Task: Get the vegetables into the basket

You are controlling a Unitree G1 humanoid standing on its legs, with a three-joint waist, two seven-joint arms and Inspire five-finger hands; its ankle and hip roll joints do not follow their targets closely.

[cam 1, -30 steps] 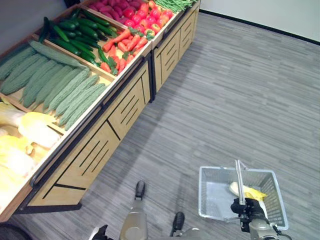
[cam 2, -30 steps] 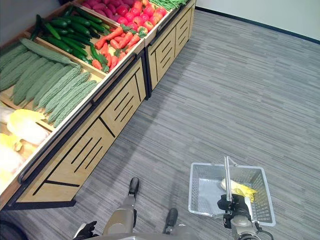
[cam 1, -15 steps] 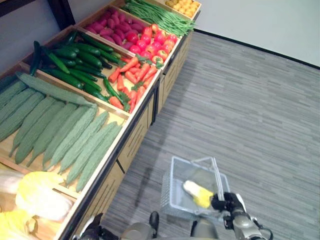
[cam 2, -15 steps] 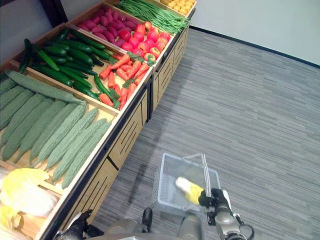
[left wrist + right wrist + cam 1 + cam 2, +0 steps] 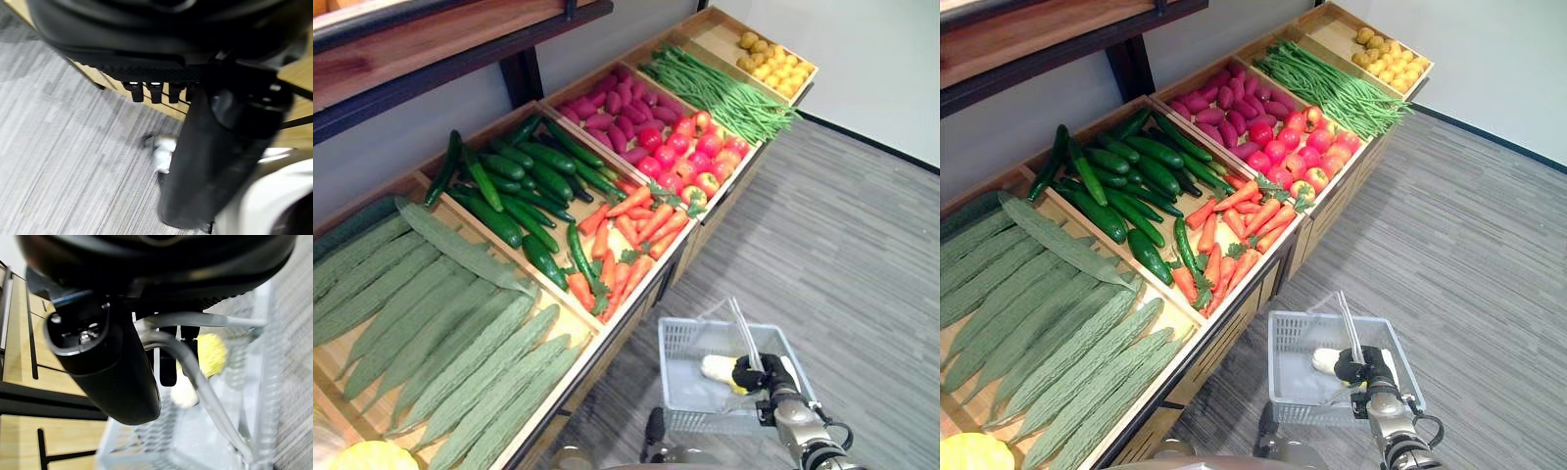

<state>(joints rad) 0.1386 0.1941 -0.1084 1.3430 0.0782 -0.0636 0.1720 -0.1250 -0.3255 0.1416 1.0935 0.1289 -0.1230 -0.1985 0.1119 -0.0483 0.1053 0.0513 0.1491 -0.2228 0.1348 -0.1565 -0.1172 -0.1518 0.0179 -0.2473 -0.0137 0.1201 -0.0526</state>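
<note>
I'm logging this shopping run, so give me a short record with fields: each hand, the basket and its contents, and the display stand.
right hand: curled round the handle of the basket
left hand: well above the floor, holding nothing, fingers hard to read
basket contents: one pale cabbage
basket position: above the floor, beside the stand
stand: bins of ridged gourds, cucumbers, carrots, apples, green beans

A long wooden display stand (image 5: 1234, 323) with slatted fronts is running from 7 toward 1 o'clock; grey striped flooring (image 5: 862, 255) is spreading at 3, a pale wall (image 5: 1489, 59) rising behind
</note>
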